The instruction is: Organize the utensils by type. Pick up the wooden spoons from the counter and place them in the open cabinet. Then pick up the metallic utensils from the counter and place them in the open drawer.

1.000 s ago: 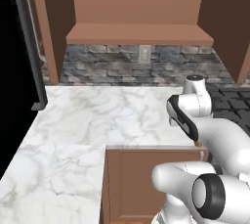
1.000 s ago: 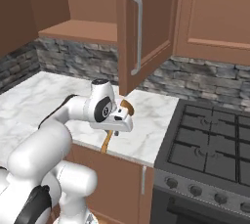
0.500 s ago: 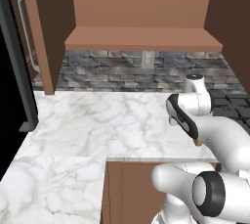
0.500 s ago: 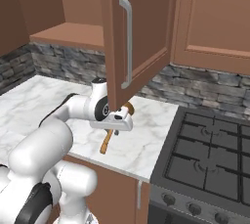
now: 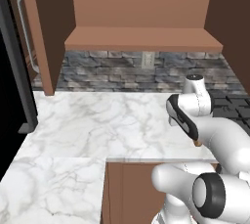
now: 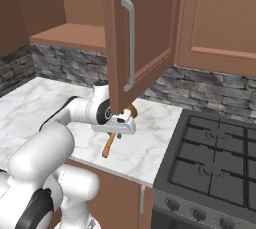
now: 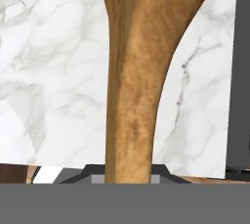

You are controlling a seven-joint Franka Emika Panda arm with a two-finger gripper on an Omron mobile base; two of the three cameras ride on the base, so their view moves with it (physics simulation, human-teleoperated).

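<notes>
Marbled white bench (image 5: 93, 120) ran beneath a stone backsplash (image 5: 112, 69), with a dark appliance (image 5: 12, 86) at its left end; above it the open cabinet (image 5: 141, 39) showed a bare wooden shelf, its left door (image 5: 36, 32) swung outward; toward the bench's right end the white arm (image 6: 80, 115) reached out over the front edge; the pincer (image 6: 121, 124) sat just under the lower corner of the cabinet's right door (image 6: 135, 43), its jaws set narrow and clamped on the wooden spoon (image 6: 111, 142); the spoon's handle slanted down and forward past the pincer, clear of the marble, so the spoon was off the bench and in the air near the front right corner; in the hand view the wooden spoon (image 7: 134, 86) rose as a broad grained shaft from between the jaws, widening toward its bowl at the top; further right lay the black stovetop (image 6: 215, 168).

By my reading the step in hand was the carry up to the shelf; to do it well the pincer should back away from the door's lower corner before rising, since the door hung almost over it; the lift should then go high enough for the dangling handle to pass the shelf's front lip; the spoon ought to be turned nearly level and laid well inside, so it would not tip out on release.
</notes>
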